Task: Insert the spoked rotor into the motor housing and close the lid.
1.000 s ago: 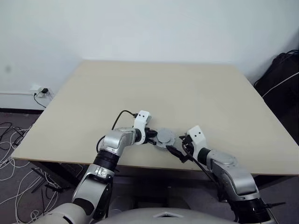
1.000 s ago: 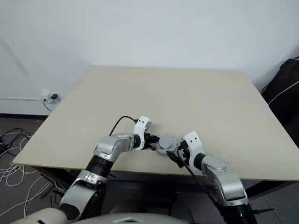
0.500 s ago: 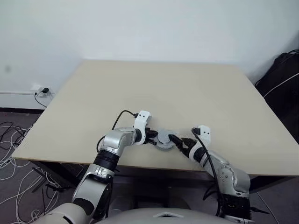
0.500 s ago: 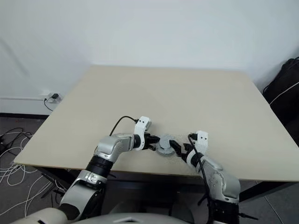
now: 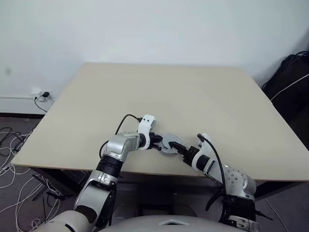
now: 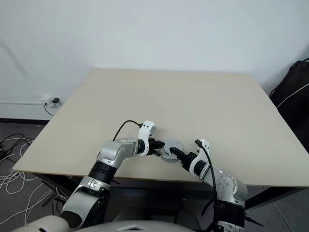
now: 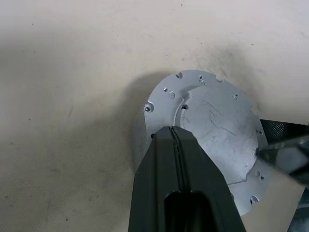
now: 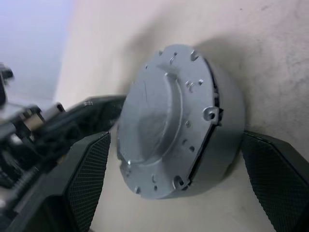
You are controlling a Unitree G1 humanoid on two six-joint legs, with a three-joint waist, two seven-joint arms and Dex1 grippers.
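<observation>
The lid (image 5: 170,143), smooth grey face and raised hub upward, lies near the table's front edge on a round grey body, the motor housing (image 8: 227,121), whose windings are covered. The spoked rotor is hidden. My left gripper (image 5: 158,143) is shut, and its joined tips (image 7: 173,131) rest at the lid's (image 7: 217,125) left rim. From the right, my right gripper (image 5: 176,146) stands open. Its two padded fingers (image 8: 89,179) stand on either side of the lidded disc (image 8: 159,130), apart from its wall.
The beige table (image 5: 193,92) stretches far behind the disc, and its front edge (image 5: 145,171) runs just below both grippers. Cables (image 5: 9,159) lie on the floor at left. A black bag (image 5: 292,79) stands off the table's right side.
My right arm has dropped and rolled over, bringing its open gripper from beside the disc to straddle it. The left gripper and the disc have stayed put.
</observation>
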